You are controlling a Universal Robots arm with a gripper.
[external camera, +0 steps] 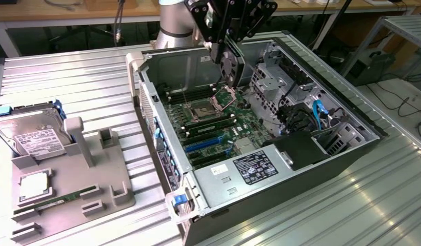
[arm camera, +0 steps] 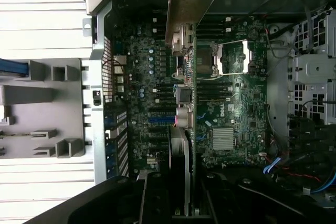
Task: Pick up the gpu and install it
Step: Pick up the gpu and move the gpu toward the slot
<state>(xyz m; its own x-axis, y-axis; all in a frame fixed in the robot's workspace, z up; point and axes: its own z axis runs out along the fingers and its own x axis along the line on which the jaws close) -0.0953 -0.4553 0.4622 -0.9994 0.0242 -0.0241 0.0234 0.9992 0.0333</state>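
Fig. My black claw [external camera: 224, 42] clamps the thin, flat black gpu [external camera: 228, 69] edge-up over the open grey metal case [external camera: 145, 102]. I judge the card light, stiff and fragile, best gripped by its edges.

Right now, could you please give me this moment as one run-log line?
gripper: shut on gpu | gpu: upright, above motherboard, not seated

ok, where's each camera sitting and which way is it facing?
Exterior view: high off the arm, looking down into the open grey metal computer case; arm and claw show.
Wrist view: on the wrist, facing down along the thin black gpu card with silver bracket; claw grips it.
Shared: that card, green motherboard.
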